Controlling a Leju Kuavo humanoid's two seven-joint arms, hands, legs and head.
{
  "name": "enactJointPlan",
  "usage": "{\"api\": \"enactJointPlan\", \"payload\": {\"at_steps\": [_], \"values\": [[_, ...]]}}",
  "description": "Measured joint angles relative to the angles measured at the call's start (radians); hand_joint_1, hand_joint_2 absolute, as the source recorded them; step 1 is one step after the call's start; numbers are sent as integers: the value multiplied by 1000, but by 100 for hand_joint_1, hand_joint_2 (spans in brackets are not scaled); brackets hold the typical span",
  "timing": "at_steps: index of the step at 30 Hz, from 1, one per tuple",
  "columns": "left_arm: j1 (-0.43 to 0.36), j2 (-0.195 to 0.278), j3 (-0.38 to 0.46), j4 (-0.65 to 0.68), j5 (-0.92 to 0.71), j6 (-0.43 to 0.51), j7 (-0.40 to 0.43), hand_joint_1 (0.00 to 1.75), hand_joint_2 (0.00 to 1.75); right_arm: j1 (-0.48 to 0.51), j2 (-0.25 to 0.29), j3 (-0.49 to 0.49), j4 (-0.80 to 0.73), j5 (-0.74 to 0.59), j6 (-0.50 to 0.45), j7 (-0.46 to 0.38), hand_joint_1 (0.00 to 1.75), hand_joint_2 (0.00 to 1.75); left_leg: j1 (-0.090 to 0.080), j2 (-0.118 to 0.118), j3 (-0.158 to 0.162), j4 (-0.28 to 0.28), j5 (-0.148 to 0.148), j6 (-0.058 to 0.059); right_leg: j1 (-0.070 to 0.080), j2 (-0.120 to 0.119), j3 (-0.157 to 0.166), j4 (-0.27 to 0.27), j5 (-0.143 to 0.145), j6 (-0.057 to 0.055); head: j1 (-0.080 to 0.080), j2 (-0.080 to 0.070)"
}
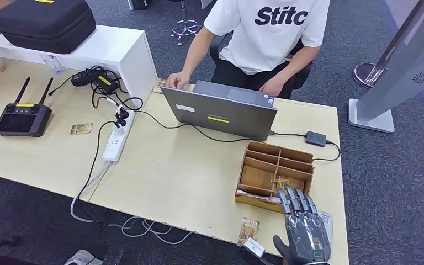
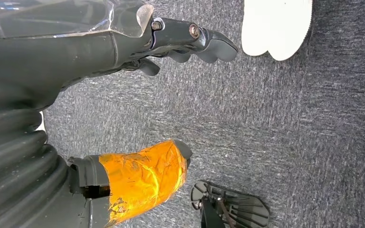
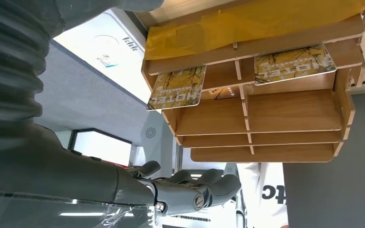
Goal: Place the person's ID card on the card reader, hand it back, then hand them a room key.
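Right hand [image 1: 303, 226] hovers over the near right corner of the table [image 1: 187, 176], fingers extended and apart, nothing held, fingertips just at the near edge of the wooden card organizer [image 1: 275, 172]. In the right wrist view two hotel key cards lie in the organizer's nearest row, one [image 3: 177, 87] in one compartment and one [image 3: 294, 64] in the next, both sticking up above the dividers. Another patterned card [image 1: 248, 229] lies flat on the table near edge, just left of the hand, beside the small white camera on my right wrist; I cannot tell which card is the person's ID. Left hand [image 2: 190, 42] hangs over the carpet, fingers loosely curled, empty. Person in a white shirt [image 1: 265, 33] sits at the far side behind the laptop [image 1: 221, 113]. Judgement: the step in hand looks like a key pickup. To do it well, come at the protruding card edge from above, pinch the top between thumb and finger, and lift it up out of the slot, since pulling sideways may catch the divider or drag the light organizer. Then extend across, clear of the laptop lid.
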Motion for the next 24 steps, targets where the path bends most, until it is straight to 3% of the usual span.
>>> {"api": "enactJointPlan", "payload": {"at_steps": [24], "values": [[-2,0,0,0,-30,0,5,0,175,-52,147,-174,114,22,24,19,0,175,0,0,0,0,0,0,0,0,0,0,0,0,0,0]]}}
